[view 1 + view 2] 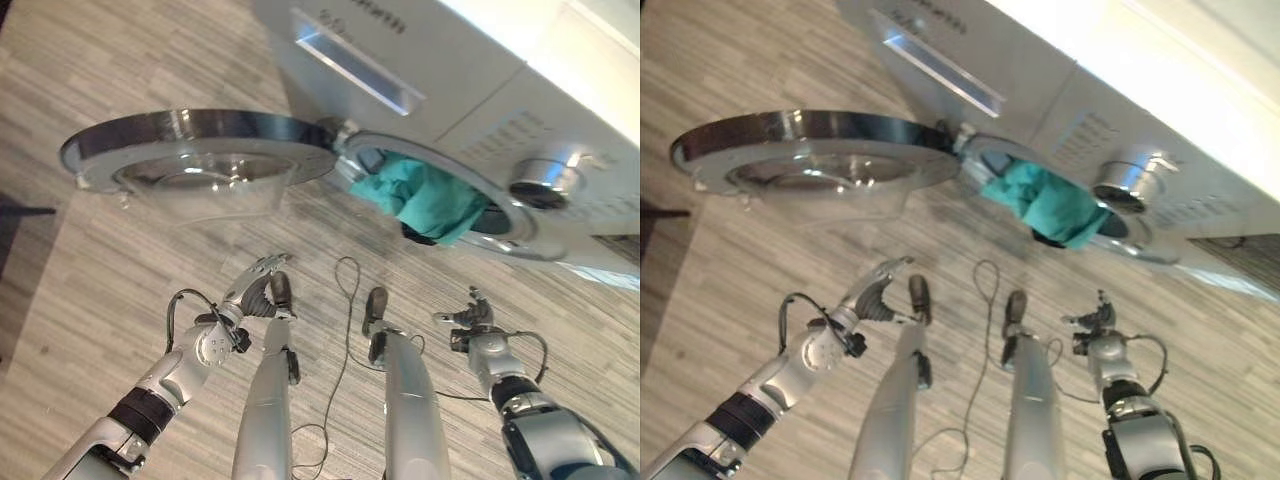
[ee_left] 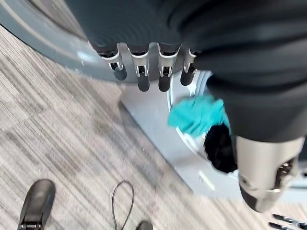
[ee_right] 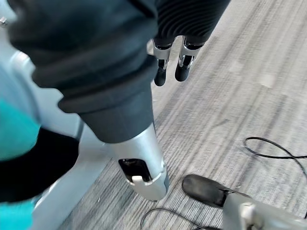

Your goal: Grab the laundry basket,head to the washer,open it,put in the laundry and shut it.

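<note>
Here the washer (image 1: 470, 90) stands with its round door (image 1: 200, 155) swung wide open. A teal cloth (image 1: 425, 195) and a dark garment (image 2: 219, 148) beneath it hang out over the rim of the drum opening. Both hands hang low over the wood-look floor (image 1: 120, 290), apart from the laundry: the left hand (image 1: 255, 290) and right hand (image 1: 470, 315) have relaxed fingers (image 2: 140, 72) and hold nothing.

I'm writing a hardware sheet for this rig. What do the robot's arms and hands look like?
Both arms are silver-grey tubes with a black band near the forearm. The left hand and right hand have silver fingers with dark tips, and a dark ribbed cover wraps the palm side and the base of the thumb. A thin black cable loops beside each wrist.
</note>
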`<state>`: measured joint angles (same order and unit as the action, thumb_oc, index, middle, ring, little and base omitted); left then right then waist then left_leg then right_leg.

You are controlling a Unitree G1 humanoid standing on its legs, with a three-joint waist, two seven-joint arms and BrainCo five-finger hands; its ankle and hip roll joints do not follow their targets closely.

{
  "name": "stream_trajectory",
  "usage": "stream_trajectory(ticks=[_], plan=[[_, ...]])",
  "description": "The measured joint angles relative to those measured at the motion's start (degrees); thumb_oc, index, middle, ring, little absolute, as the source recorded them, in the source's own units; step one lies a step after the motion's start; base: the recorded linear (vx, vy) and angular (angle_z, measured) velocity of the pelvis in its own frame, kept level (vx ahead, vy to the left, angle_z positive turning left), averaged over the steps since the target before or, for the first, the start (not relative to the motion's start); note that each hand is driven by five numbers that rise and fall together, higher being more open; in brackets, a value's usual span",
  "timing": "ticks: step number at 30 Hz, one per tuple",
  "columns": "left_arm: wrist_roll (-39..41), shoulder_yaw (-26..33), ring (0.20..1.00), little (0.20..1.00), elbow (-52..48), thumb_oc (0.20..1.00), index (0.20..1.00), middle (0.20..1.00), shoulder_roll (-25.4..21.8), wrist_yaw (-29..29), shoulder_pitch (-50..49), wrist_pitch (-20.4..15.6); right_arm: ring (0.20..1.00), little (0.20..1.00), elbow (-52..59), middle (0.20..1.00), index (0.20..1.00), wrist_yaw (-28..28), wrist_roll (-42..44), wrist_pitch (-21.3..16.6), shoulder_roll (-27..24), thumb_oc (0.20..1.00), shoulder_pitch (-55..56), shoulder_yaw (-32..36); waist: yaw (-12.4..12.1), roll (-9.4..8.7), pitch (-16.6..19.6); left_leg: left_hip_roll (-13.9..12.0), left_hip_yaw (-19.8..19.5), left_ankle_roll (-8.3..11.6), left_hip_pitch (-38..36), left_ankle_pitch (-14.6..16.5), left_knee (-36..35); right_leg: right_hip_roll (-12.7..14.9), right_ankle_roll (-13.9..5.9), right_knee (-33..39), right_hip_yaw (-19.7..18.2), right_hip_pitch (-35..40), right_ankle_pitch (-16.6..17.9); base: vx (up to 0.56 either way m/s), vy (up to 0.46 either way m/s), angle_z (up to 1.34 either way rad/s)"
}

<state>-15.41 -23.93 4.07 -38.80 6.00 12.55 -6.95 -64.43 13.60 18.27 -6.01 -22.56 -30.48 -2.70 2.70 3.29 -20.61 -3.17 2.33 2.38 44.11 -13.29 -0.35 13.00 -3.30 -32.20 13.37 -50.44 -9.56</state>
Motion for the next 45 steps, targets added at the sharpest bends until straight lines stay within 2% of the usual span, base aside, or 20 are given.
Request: stream_trajectory(ticks=[3, 5, 9, 10, 12, 15, 23, 26, 32, 33, 34, 35, 39, 40, 43, 45], plan=[[2.34, 2.53, 1.0, 1.0, -2.09, 1.0, 1.0, 1.0, -2.52, -0.63, -2.01, -0.84, 1.0, 1.0, -0.86, 1.0, 1.0, -0.1, 3.63, -0.12, -2.12, 1.0, -1.19, 1.56, -1.88, 1.47, -0.65, 0.16, -0.16, -0.07, 0.04, -0.35, -0.17, 0.23, 0.07, -0.4, 0.11, -0.12, -0.03, 0.02, 0.008, 0.04], [4.19, 2.46, 1.0, 1.0, -2.67, 1.0, 1.0, 1.0, -4.42, -2.57, -2.31, -0.88, 1.0, 1.0, -4.08, 1.0, 1.0, -0.13, 7.96, -0.16, -2.43, 1.0, -4.09, 3.86, -2.05, 1.86, -0.77, 0.29, -0.24, -0.04, 0.04, -0.38, -0.23, 0.42, 0.18, -0.74, 0.15, -0.29, -0.23, 0.01, 0.01, 0.02], [5.52, 2.7, 1.0, 1.0, -4.88, 1.0, 1.0, 1.0, -4.16, -4.0, -1.0, -1.33, 1.0, 1.0, -7.05, 1.0, 1.0, -0.47, 13.95, -0.42, -3.23, 1.0, -8.88, 7.61, -2.66, 2.81, -0.94, 0.69, -0.48, 0.25, 0.1, -1.38, -0.9, 0.8, 0.06, -0.83, 0.43, -0.48, -0.31, 0.04, 0.025, 0.05], [6.51, 3.0, 1.0, 1.0, -6.52, 1.0, 1.0, 1.0, -4.08, -4.08, -0.9, -2.05, 1.0, 1.0, -8.2, 1.0, 1.0, -0.51, 16.3, -0.5, -3.98, 1.0, -9.77, 8.72, -2.73, 3.33, -1.14, 0.83, -0.73, 0.3, 0.11, -1.65, -1.32, 0.95, -0.02, -1.03, 0.6, -0.63, -0.36, 0.05, 0.039, 0.15], [8.83, 3.88, 1.0, 1.0, -11.18, 1.0, 1.0, 1.0, -5.29, -5.11, -1.72, -2.95, 1.0, 1.0, -8.59, 1.0, 1.0, -1.57, 23.92, -1.42, -5.54, 1.0, -12.61, 12.99, -5.49, 5.72, -1.26, 1.6, -1.88, 0.15, 0.53, -2.0, -3.0, 2.08, -0.09, -2.77, 1.35, -1.81, -1.44, 0.07, 0.05, 0.27], [8.8, 4.85, 1.0, 1.0, -12.43, 1.0, 1.0, 1.0, -6.23, -5.67, -3.16, -2.97, 1.0, 1.0, -8.81, 1.0, 1.0, -2.58, 28.36, -2.07, -6.75, 1.0, -15.58, 13.76, -7.46, 7.68, -1.13, 1.83, -2.21, -0.07, 2.16, -2.24, -2.91, 2.48, -0.01, -3.33, 1.67, -3.29, -1.7, 0.05, -0.004, 0.11], [8.09, 5.0, 1.0, 1.0, -12.06, 1.0, 1.0, 1.0, -5.61, -6.25, -1.36, -2.9, 1.0, 1.0, -10.66, 1.0, 1.0, -5.09, 39.71, -2.91, -5.8, 1.0, -21.65, 14.1, -9.87, 8.38, -0.95, 2.71, -4.74, 0.8, 3.21, -3.35, -2.77, 3.32, -0.13, -5.03, 3.06, -3.67, -3.31, 0.05, -0.013, 0.14], [8.14, 4.92, 1.0, 1.0, -12.13, 1.0, 1.0, 1.0, -5.65, -6.23, -0.27, -2.87, 1.0, 1.0, -11.85, 1.0, 1.0, -5.35, 42.36, -3.19, -5.35, 1.0, -24.04, 14.41, -10.95, 8.56, -0.82, 2.87, -5.9, 0.73, 3.84, -3.16, -2.83, 3.67, 0.02, -6.76, 3.34, -4.27, -4.64, 0.05, -0.026, 0.19], [8.13, 2.44, 1.0, 1.0, -12.19, 1.0, 1.0, 1.0, -5.36, -6.23, 1.83, -2.89, 1.0, 1.0, -12.66, 1.0, 1.0, -6.16, 45.95, -3.76, -5.34, 1.0, -27.65, 12.35, -11.63, 8.97, -0.54, 2.56, -6.41, 0.86, 6.46, -2.92, -2.62, 3.89, 0.52, -7.57, 4.23, -6.41, -4.81, 0.04, -0.031, 0.06], [8.11, 1.72, 1.0, 1.0, -12.1, 1.0, 1.0, 1.0, -4.55, -6.22, 2.67, -2.89, 0.896, 0.896, -12.67, 0.896, 0.896, -6.16, 46.49, -3.75, -5.37, 0.896, -27.66, 11.95, -11.49, 8.97, -0.54, 2.7, -6.48, 0.61, 6.9, -3.15, -1.96, 3.99, 0.54, -7.55, 4.29, -6.41, -4.83, 0.04, -0.02, 0.07], [8.1, 1.16, 1.0, 1.0, -12.0, 1.0, 1.0, 1.0, -4.01, -6.22, 3.28, -2.89, 0.526, 0.526, -12.67, 0.526, 0.526, -6.16, 46.68, -3.75, -5.43, 0.526, -27.66, 11.48, -11.44, 8.97, -0.54, 2.84, -6.51, 0.65, 7.02, -3.18, -1.82, 4.01, 0.54, -7.47, 4.3, -6.41, -4.83, 0.04, -0.002, 0.06], [8.0, -0.06, 1.0, 1.0, -11.89, 1.0, 1.0, 1.0, -3.37, -6.16, 4.6, -2.89, 0.2, 0.2, -12.67, 0.2, 0.2, -6.14, 46.75, -3.76, -5.66, 0.2, -27.65, 10.93, -11.36, 8.97, -0.54, 3.05, -6.5, 1.25, 7.09, -3.81, -1.83, 4.08, 0.52, -7.35, 4.31, -6.41, -4.83, 0.03, 0.005, 0.05], [7.57, -0.51, 1.0, 1.0, -10.93, 1.0, 1.0, 1.0, -3.36, -5.69, 5.49, -2.88, 0.2, 0.2, -12.65, 0.2, 0.2, -5.98, 46.82, -3.56, -6.2, 0.2, -27.3, 10.94, -11.28, 8.96, -0.54, 3.15, -6.48, 1.22, 7.08, -3.9, -1.73, 4.14, 0.45, -7.33, 4.29, -6.41, -4.8, -0.02, 0.014, 0.01], [7.48, -0.51, 1.0, 1.0, -8.79, 1.0, 1.0, 1.0, -2.94, -4.97, 5.78, -2.84, 0.2, 0.2, -10.74, 0.2, 0.2, -5.52, 46.81, -2.19, -6.89, 0.2, -26.22, 10.14, -11.26, 8.96, -0.54, 3.06, -6.42, 1.29, 7.22, -3.95, -1.21, 4.09, 0.35, -7.22, 4.18, -6.42, -4.74, 0.07, 0.009, -0.06], [6.14, -0.49, 1.0, 1.0, -7.57, 1.0, 1.0, 1.0, -2.79, -4.57, 5.72, -2.57, 0.2, 0.2, -6.08, 0.2, 0.2, -4.95, 46.66, -1.28, -7.0, 0.2, -23.34, 7.96, -10.56, 8.83, -0.63, 2.66, -6.39, 1.11, 7.12, -3.76, -1.28, 3.96, 0.37, -7.22, 4.09, -6.4, -4.6, -0.03, -0.002, -0.04], [4.12, -0.52, 1.0, 1.0, -7.55, 1.0, 1.0, 1.0, -2.96, -4.49, 5.77, -2.5, 0.2, 0.2, -3.24, 0.2, 0.2, -4.93, 46.65, 1.3, -7.67, 0.2, -22.25, 7.22, -9.58, 8.59, -0.8, 2.65, -6.14, 1.26, 7.13, -3.94, -0.91, 4.0, 0.34, -7.18, 3.93, -6.43, -4.37, -0.04, -0.003, -0.04]])
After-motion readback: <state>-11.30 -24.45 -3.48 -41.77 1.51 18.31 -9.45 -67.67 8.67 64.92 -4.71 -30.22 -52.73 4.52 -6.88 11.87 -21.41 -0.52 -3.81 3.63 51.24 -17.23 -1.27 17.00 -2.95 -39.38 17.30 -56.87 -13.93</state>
